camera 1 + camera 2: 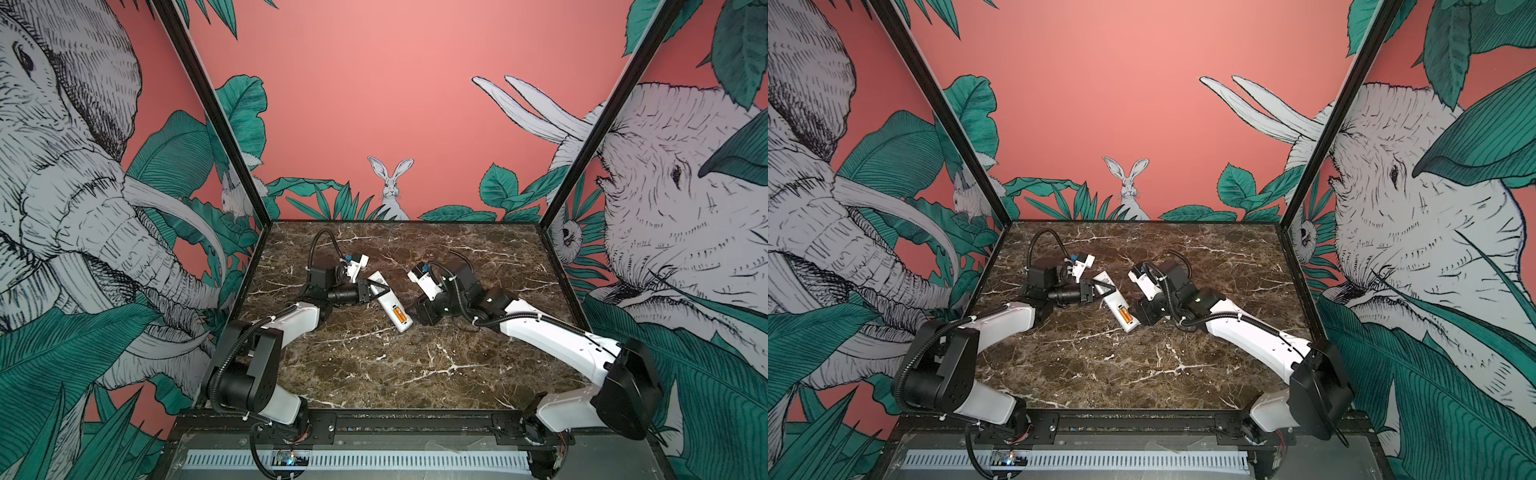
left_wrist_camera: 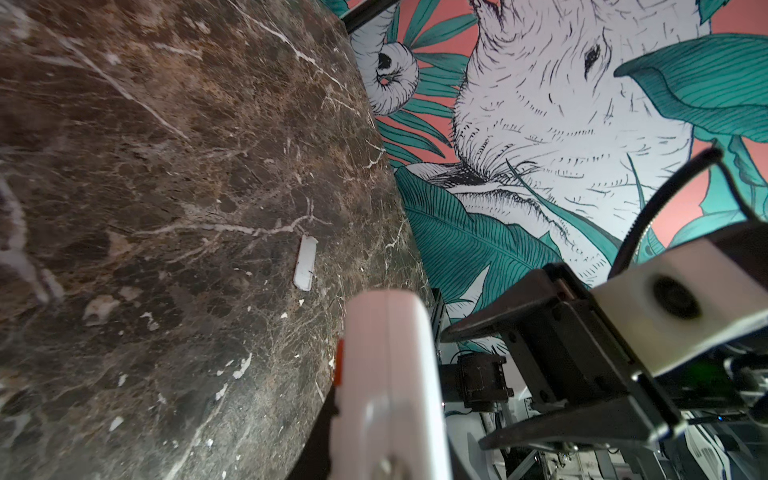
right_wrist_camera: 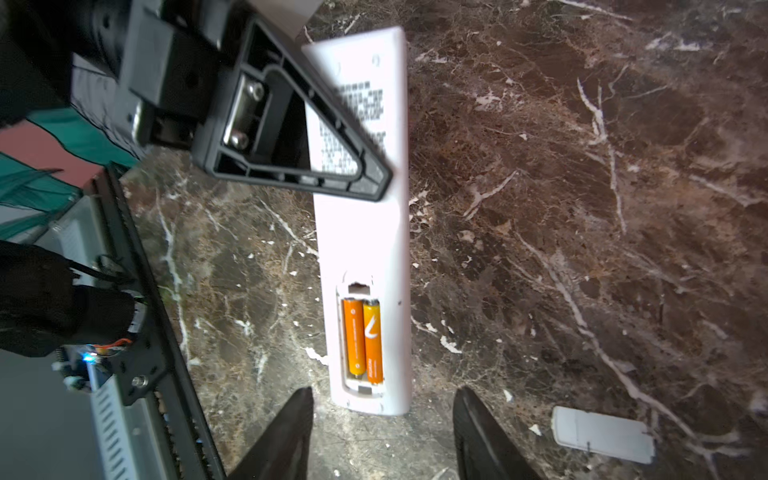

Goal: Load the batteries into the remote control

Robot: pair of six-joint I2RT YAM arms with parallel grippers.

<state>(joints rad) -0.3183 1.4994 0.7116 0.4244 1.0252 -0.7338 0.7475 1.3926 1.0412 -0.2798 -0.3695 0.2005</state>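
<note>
Left claw (image 1: 377, 287) clamps the remote control (image 3: 365, 232), whose open bay (image 3: 358, 287) holds both batteries (image 3: 362, 340); right claw (image 3: 382, 432) gapes.

I see the white remote control (image 2: 390, 374) edge-on, 1 orange battery showing at its open bay, against the brown marble table (image 2: 145, 187). With the remote's far end as 12 o'clock, a small white cover (image 2: 305, 262) lies flat at 11; the right gripper (image 2: 464, 388) sits at 3 o'clock, fingers (image 2: 519, 307) apart.

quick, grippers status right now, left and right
left gripper: closed, holding the remote control
right gripper: open, holding nothing
</note>
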